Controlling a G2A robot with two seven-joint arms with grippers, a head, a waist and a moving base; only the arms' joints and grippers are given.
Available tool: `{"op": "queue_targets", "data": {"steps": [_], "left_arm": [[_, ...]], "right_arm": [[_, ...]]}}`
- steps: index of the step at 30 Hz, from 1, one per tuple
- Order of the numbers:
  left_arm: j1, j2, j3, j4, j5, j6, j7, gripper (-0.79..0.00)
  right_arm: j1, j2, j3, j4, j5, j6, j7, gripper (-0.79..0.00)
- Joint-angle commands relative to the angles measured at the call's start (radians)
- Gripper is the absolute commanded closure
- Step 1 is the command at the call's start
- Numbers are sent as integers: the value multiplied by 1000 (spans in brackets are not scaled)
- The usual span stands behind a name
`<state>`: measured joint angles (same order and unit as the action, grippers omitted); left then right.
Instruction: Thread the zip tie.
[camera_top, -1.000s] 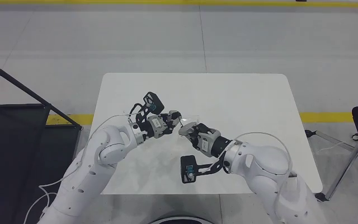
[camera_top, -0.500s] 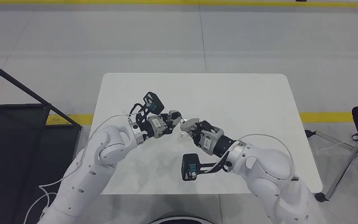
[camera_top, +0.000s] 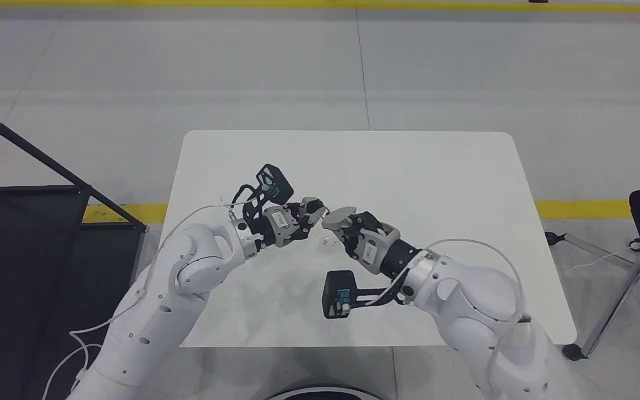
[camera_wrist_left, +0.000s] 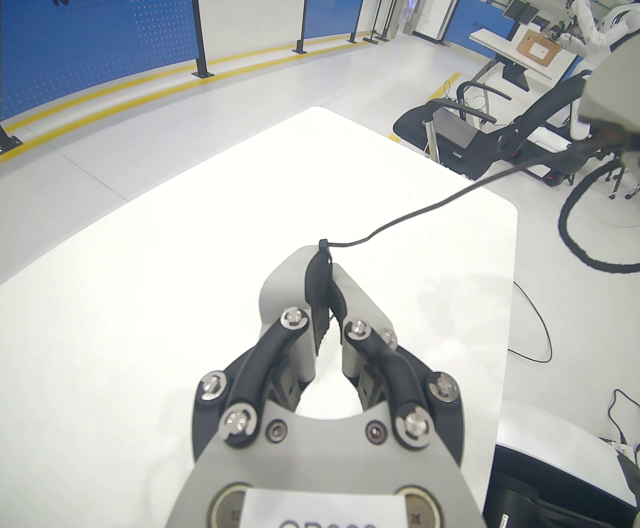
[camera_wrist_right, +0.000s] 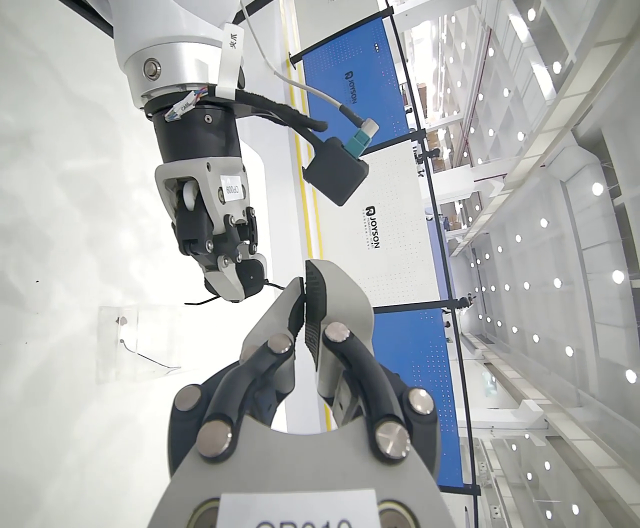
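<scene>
Top view: the left gripper (camera_top: 316, 211) and right gripper (camera_top: 335, 220) are hovering tip to tip, almost touching, over the middle of the white table (camera_top: 440, 180); the zip tie is too thin to make out here. Left wrist view: the left gripper (camera_wrist_left: 322, 255) is sitting closed, pads pressed together and pinching the head end of the black zip tie (camera_wrist_left: 425, 207). The small head is poking out just past the fingertips, and the strap is running off in a gentle curve above the table to the right gripper (camera_wrist_left: 602, 115) at the frame edge. Right wrist view: the right gripper (camera_wrist_right: 305, 287) is also sitting closed, its pads meeting at the tips, where it is nipping the strap end of the zip tie (camera_wrist_right: 277, 286). The short visible span is bridging across to the left gripper (camera_wrist_right: 240, 285) just beside it, and a short black tail is sticking out the far side of that gripper. The tie is hanging in the air between the two, off the table (camera_wrist_right: 60, 225). A clear plastic sheet (camera_wrist_right: 112, 345) is lying flat on the table below the grippers, with a thin dark strand on it.
</scene>
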<state>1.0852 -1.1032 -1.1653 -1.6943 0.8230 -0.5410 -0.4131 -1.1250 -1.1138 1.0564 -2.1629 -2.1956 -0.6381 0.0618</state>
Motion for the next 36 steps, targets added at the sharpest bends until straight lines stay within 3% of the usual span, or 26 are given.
{"op": "queue_targets", "data": {"steps": [1,16,36], "left_arm": [[8,0,1,-7,7,10,8,0],[21,1,-6,-16,14,-3,27,0],[28,-2,-19,-15,-17,14,63,0]], "right_arm": [[2,-1,-4,3,-1,3,2,0],[16,-6,-10,14,0,-34,18,0],[80,-4,-57,46,-38,-234,4,0]]}}
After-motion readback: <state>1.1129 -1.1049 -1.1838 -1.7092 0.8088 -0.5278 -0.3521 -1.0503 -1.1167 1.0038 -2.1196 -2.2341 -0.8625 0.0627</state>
